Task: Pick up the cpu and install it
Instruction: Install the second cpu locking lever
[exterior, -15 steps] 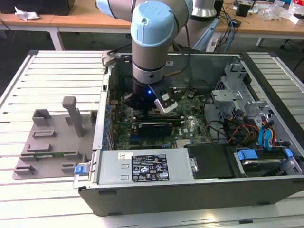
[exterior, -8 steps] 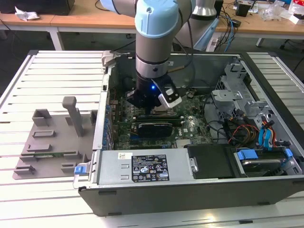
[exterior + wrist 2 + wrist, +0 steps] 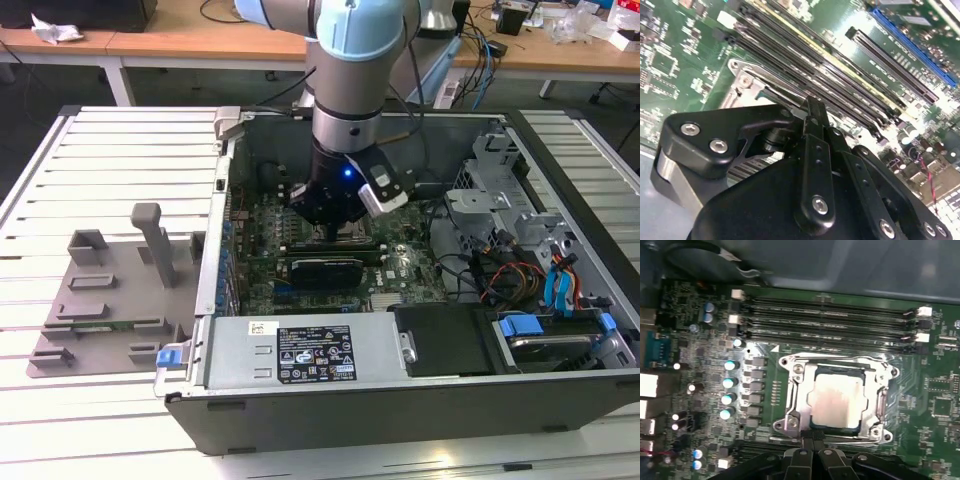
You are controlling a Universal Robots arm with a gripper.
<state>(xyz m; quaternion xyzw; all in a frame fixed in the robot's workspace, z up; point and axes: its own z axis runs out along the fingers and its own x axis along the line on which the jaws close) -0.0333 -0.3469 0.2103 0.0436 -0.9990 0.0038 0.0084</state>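
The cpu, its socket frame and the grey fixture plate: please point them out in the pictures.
cpu (image 3: 837, 402), first wrist view, middle of its pale silver top.
socket frame (image 3: 798, 371), first wrist view, a metal corner.
grey fixture plate (image 3: 100, 335), exterior view, its flat base.

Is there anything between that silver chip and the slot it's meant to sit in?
Nothing visible. In the first wrist view the cpu already lies inside the metal-framed socket, with no cable or part across it. The gripper hovers at the socket's edge, just beside the chip.
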